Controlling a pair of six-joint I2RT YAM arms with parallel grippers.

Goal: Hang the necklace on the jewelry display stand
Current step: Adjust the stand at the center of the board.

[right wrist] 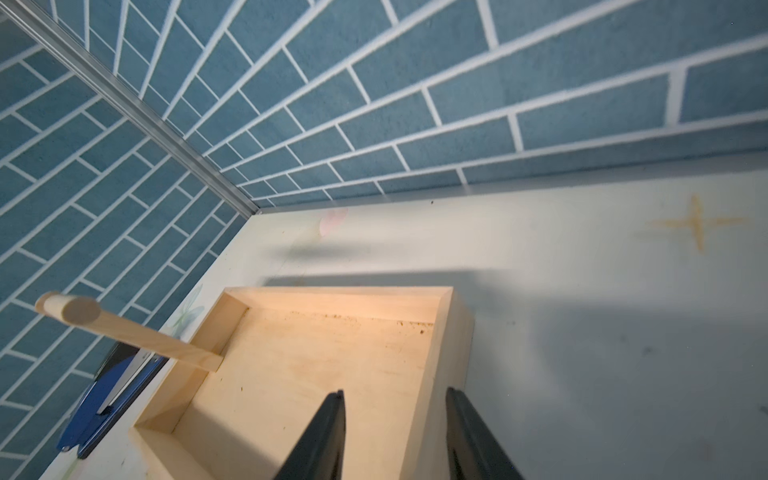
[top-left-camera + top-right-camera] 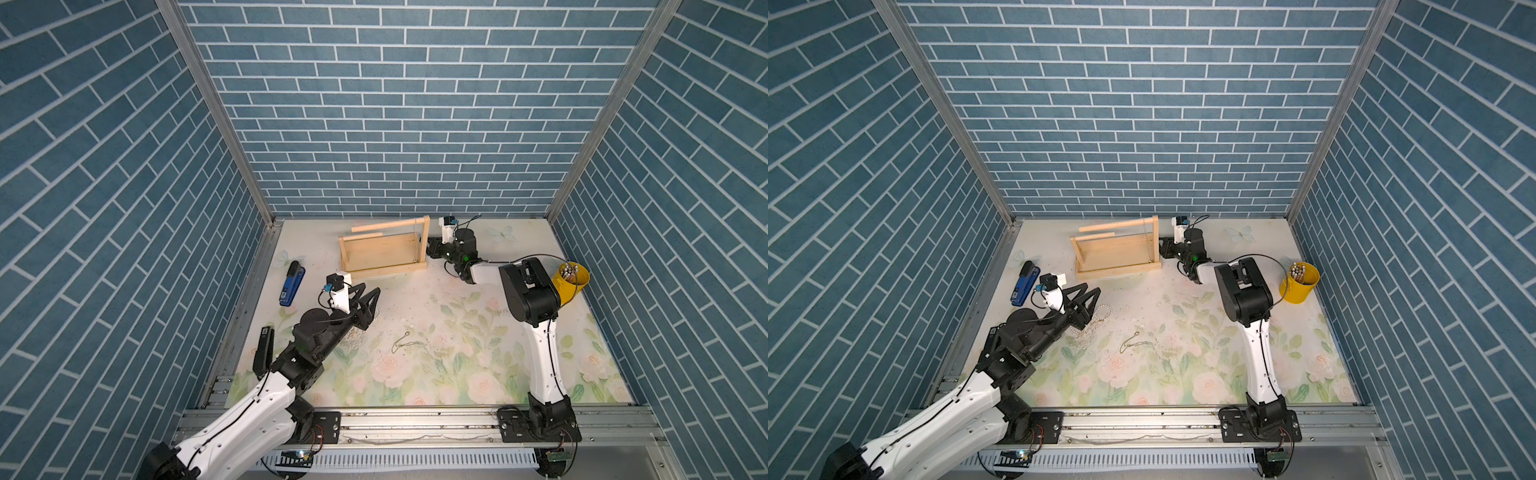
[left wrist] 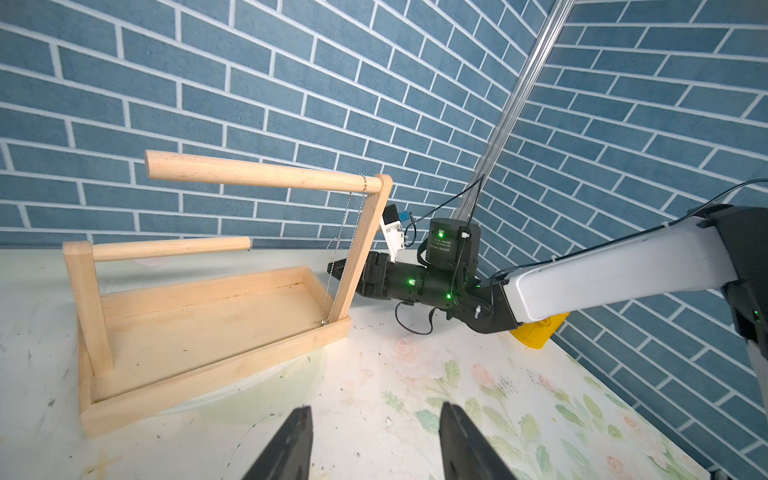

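The pale wooden jewelry display stand (image 2: 382, 254) (image 2: 1117, 254) (image 3: 208, 324) (image 1: 311, 353) stands at the back of the table. A silver ball-chain necklace (image 3: 343, 249) (image 2: 417, 241) hangs over its upper bar, right beside the tall upright, down to the base. My right gripper (image 2: 430, 247) (image 2: 1163, 247) (image 1: 395, 401) sits at that end of the stand. It is open, its fingers either side of the base's right end rim, and it holds no chain. My left gripper (image 2: 370, 300) (image 2: 1090, 300) (image 3: 374, 415) hovers open and empty over the table in front of the stand.
A pearl strand (image 2: 1096, 324) lies on the table under the left gripper. A thin gold chain (image 2: 405, 343) (image 2: 1133, 343) lies mid-table. A blue stapler (image 2: 292, 284) (image 2: 1025, 282) is left of the stand. A yellow cup (image 2: 573, 280) (image 2: 1300, 282) of sticks stands at the right wall.
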